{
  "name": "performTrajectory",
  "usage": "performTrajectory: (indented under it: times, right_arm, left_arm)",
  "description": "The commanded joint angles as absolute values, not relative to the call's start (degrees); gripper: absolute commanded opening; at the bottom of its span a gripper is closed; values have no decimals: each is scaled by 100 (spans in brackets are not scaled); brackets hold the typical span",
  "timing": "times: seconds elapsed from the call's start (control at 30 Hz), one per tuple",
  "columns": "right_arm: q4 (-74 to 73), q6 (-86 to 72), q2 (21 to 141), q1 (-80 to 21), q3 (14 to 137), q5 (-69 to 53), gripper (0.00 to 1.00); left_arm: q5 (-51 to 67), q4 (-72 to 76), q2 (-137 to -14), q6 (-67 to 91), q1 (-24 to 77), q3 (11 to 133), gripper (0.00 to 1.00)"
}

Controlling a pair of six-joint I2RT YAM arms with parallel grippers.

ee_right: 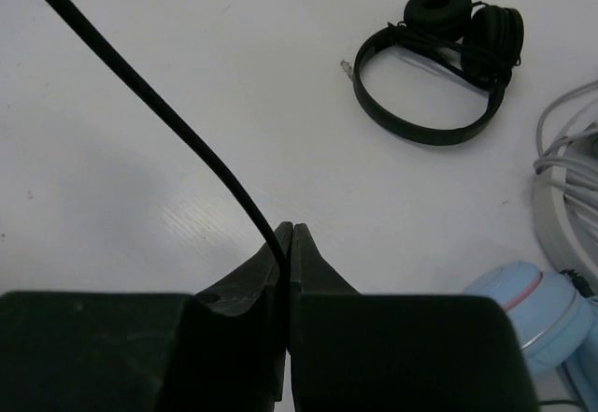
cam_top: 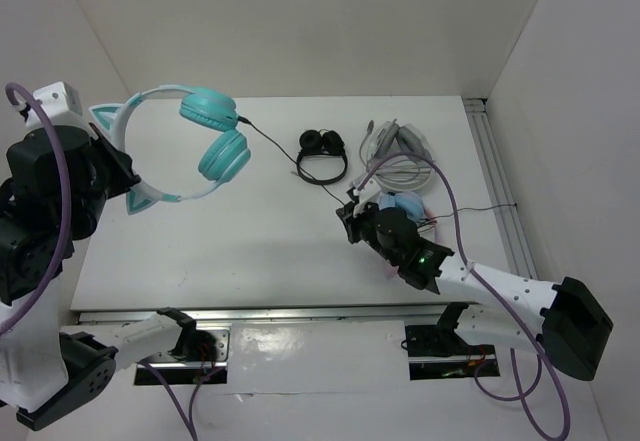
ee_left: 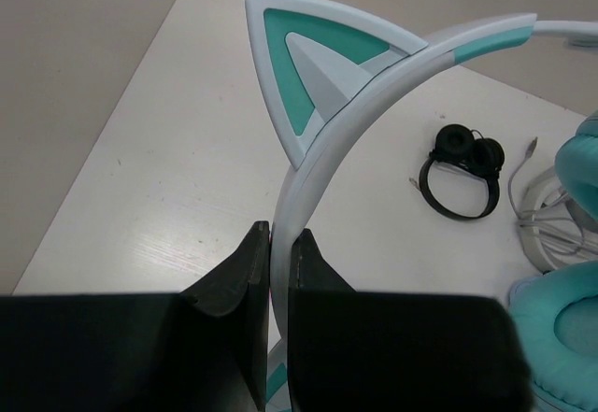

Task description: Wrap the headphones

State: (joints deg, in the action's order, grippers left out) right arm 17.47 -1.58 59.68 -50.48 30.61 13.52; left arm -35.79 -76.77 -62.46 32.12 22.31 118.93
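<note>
Gripping the headphones point(cam_top: 205, 136) by the pale headband point(ee_left: 313, 188), pinched between the closed fingers of the left gripper point(ee_left: 269, 262), with a cat ear point(ee_left: 318, 66) just above the fingertips and the teal cups off to that gripper's right, apparently raised off the table point(cam_top: 230, 241). Pinching the thin black cable point(ee_right: 159, 113) at the tips of the right gripper point(ee_right: 285, 244), jaws closed on it, with the cable slanting up and away to the left of the fingers. Ahead of that gripper, well apart from it: small black headphones point(ee_right: 439, 66). Judged as the start of wrapping, with headband and cable both secured and no turn of cable visible yet. Next, probably: carry the cable toward the headband and loop it round, holding the pinch firm without yanking the plug end.
</note>
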Motion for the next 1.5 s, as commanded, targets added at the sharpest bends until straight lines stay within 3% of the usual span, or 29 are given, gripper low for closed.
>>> performTrajectory:
  times: [0.0,0.23,0.57,0.73,0.97,1.47]
  right_arm:
    - [2127,-334,5845,-5010,2997,1582,2]
    - [1751,-439,5714,-5010,2944,1635,0]
    - [-962,-562,4581,-5932,4841,2408,0]
    - [-1924,-238,4403,-5933,6212,1953,0]
    - [-2997,606,5518,-5985,7462,449,0]
    - [-2777,905,5827,-5985,7638,666,0]
  left_arm:
    - [-3884,-7172,-6196,3595,2206,12111,0]
    - [-4613,-7172,-6091,3762,2206,11981,0]
    - [-4255,-5389,-5537,3094,2259,8415,0]
    - [-3797,-5150,-5747,2918,2679,7683,0]
    - [-3349,-4729,-6451,2796,3812,7225,0]
    - [920,-3744,-5757,1170,4289,6900,0]
